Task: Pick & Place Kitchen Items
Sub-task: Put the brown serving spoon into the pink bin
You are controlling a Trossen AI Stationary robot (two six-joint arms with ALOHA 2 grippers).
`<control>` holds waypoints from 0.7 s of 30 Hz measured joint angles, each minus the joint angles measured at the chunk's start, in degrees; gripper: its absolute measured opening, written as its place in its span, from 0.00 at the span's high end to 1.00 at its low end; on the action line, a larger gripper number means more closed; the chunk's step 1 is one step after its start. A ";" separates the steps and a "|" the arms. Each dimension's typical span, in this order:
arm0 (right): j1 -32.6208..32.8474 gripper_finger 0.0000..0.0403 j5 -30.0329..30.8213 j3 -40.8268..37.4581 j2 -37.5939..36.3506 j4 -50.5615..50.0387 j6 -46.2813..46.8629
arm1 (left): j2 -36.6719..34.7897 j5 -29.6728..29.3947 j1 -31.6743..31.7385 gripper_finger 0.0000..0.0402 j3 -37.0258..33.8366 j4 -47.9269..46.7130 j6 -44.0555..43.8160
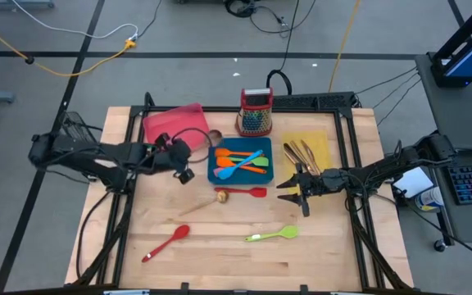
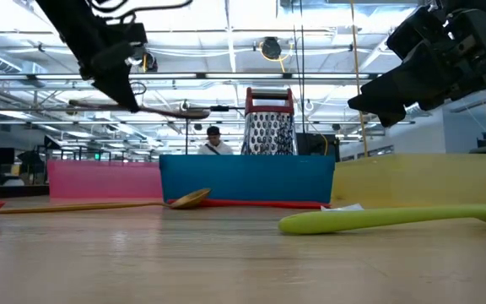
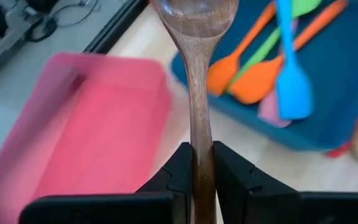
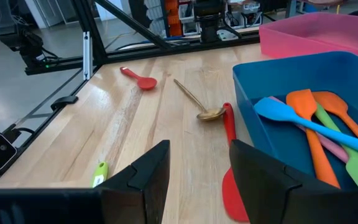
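Three trays at desk rear: pink tray, blue tray full of spatulas, yellow tray. My left pincer pinching wooden spoon between pink and blue. My right pincer spread, empty, beside yellow. Grater behind.

The high camera is looking straight down on the whole wooden table, with the blue tray sitting near the middle of its picture. The low camera is sitting at tabletop height, facing level across the boards at the blue tray's near wall and into the room behind it. The left wrist camera is hanging beside the blue tray, looking slantwise down. The right wrist camera is looking low across the table past the blue tray from nearby. All four views are sharing that tray.
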 joint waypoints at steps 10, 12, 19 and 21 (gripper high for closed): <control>0.00 0.60 0.00 0.00 0.00 0.00 0.00 | 0.00 5.70 14.34 0.90 0.00 -5.99 3.72; 0.00 0.60 0.00 0.00 0.00 0.00 0.00 | 0.00 5.70 17.20 0.90 0.00 -7.04 3.72; 0.00 0.60 0.00 0.00 0.00 0.00 0.01 | 0.00 5.55 24.84 0.90 -0.91 -4.50 8.26; 0.00 0.60 0.00 0.01 0.00 0.00 0.01 | 0.02 5.92 26.63 0.90 -2.48 -2.65 9.40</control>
